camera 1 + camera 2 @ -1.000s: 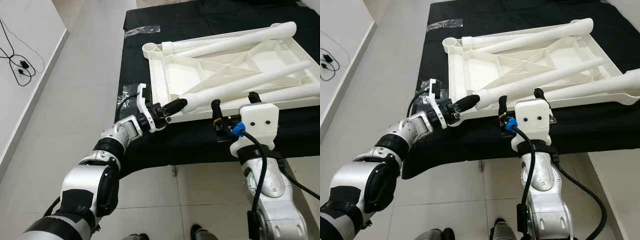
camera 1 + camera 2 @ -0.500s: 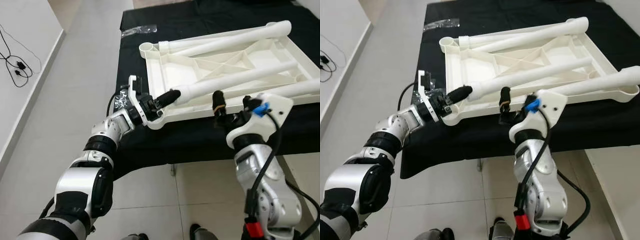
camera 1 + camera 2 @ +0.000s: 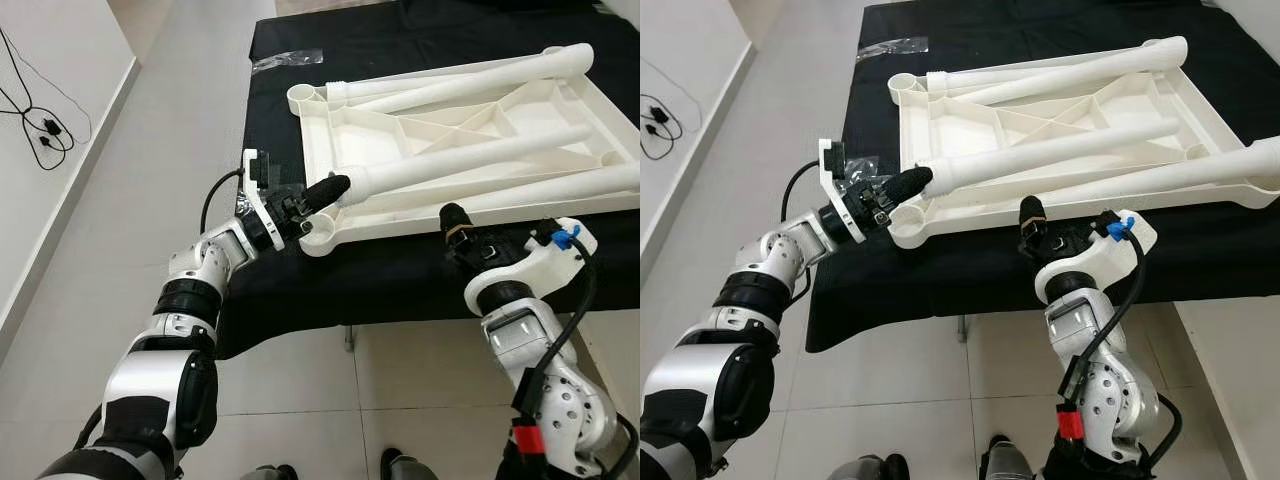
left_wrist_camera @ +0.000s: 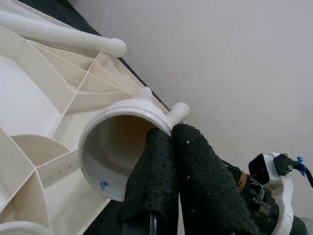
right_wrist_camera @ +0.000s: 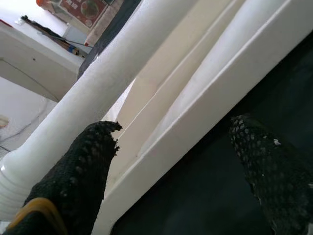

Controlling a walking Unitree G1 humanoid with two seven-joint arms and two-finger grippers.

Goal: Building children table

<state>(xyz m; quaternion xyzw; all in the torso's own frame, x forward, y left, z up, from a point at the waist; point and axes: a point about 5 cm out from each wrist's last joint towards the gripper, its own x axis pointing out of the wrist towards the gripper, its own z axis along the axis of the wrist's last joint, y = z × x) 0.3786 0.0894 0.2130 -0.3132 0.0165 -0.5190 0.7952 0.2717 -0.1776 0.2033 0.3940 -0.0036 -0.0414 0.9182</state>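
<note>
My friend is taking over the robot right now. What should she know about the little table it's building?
Left gripper: closed, one finger inside and one outside, holding the open end of a white table leg that lies across the tabletop.
Right gripper: open, at the near edge of the white tabletop, one finger over the rim, holding nothing.
The tabletop lies upside down on the black cloth. Other loose legs lie on it too.
Done: parts are laid out. No leg stands in a corner socket.
Left: stand each leg in a socket, then turn the table over.
</note>
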